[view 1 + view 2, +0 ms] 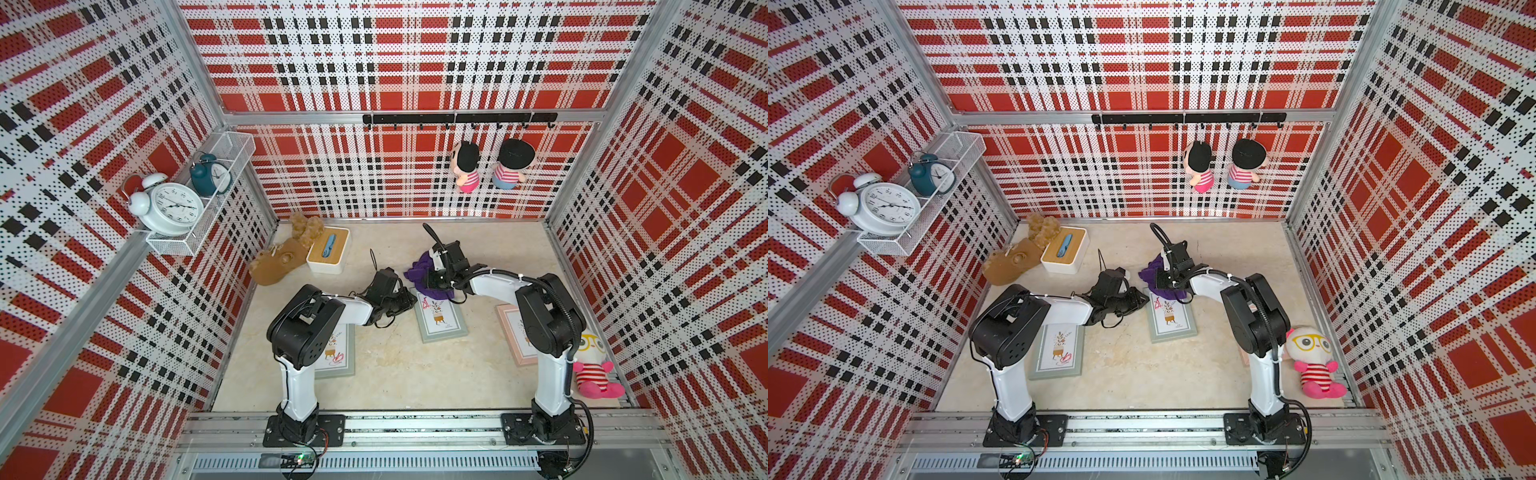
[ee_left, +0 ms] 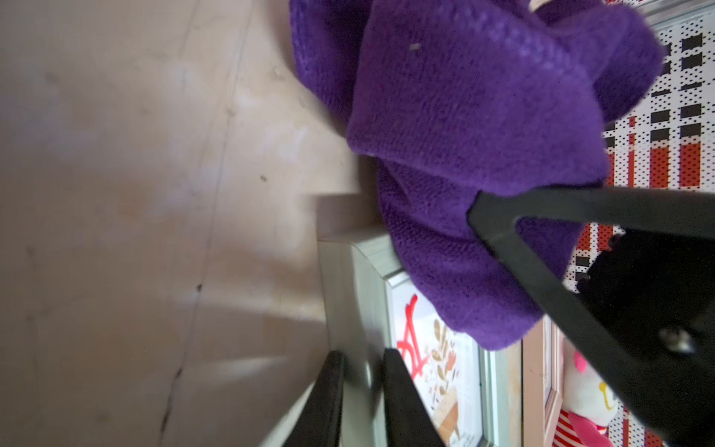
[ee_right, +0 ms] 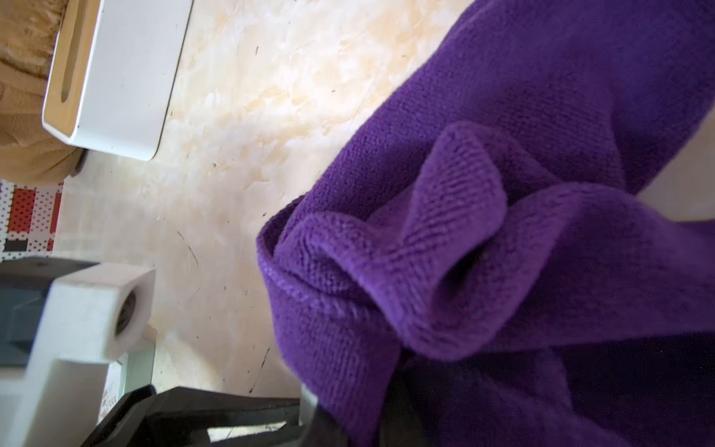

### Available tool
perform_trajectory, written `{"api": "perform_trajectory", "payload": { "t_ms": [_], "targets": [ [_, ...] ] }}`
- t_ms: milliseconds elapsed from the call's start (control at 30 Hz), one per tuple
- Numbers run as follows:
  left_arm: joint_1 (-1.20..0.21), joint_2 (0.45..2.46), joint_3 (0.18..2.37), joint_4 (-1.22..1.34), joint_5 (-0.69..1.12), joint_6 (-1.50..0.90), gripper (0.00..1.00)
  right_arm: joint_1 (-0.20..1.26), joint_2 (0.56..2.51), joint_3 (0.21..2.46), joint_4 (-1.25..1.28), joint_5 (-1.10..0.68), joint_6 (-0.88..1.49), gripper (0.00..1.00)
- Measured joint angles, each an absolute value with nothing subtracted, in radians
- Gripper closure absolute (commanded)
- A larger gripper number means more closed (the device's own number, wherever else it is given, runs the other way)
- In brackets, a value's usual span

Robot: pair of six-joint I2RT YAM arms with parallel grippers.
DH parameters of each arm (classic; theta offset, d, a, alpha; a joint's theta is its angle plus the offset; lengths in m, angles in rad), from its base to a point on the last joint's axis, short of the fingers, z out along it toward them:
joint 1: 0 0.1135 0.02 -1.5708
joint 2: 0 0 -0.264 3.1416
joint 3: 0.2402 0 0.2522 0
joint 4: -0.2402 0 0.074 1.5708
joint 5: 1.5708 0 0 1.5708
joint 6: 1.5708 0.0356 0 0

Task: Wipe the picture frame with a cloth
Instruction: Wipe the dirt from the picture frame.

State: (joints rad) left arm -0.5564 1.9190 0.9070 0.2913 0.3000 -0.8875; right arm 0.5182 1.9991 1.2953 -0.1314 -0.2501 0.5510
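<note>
A grey-green picture frame (image 1: 441, 322) (image 1: 1173, 323) lies flat mid-table, with a plant print under its glass and a red scribble on top. The crumpled purple cloth (image 1: 419, 269) (image 1: 1151, 269) (image 2: 464, 116) (image 3: 503, 193) rests on the frame's far end. My right gripper (image 1: 435, 284) (image 1: 1165, 282) (image 3: 356, 422) is shut on the cloth, which bunches up at its jaws. My left gripper (image 1: 409, 301) (image 1: 1142, 300) (image 2: 363, 356) lies low at the frame's far left corner. Its two fingers are closed on the frame's border (image 2: 360, 278), one on each side.
A second grey frame (image 1: 337, 353) lies under the left arm, a pink frame (image 1: 514, 332) under the right arm. A white box with wooden lid (image 1: 328, 251) and a brown plush (image 1: 278, 262) sit back left. A striped doll (image 1: 594, 370) sits at the right wall.
</note>
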Motion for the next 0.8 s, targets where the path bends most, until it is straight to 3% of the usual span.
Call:
{"api": "perform_trajectory", "payload": {
  "t_ms": [267,567,800],
  "targets": [
    [-0.55,1.925,0.907,0.298,0.315,-0.909,0.81,0.527,2.012,1.278,-0.088,-0.241,0.601,1.0],
    [-0.55,1.926,0.908,0.301,0.314,-0.912,0.82,0.4,1.981,1.28,-0.196,-0.083,0.545,1.0],
    [-0.55,1.934,0.919,0.297,0.315,-0.912,0.83,0.553,2.065,1.374,-0.188,-0.094,0.538,1.0]
  ]
}}
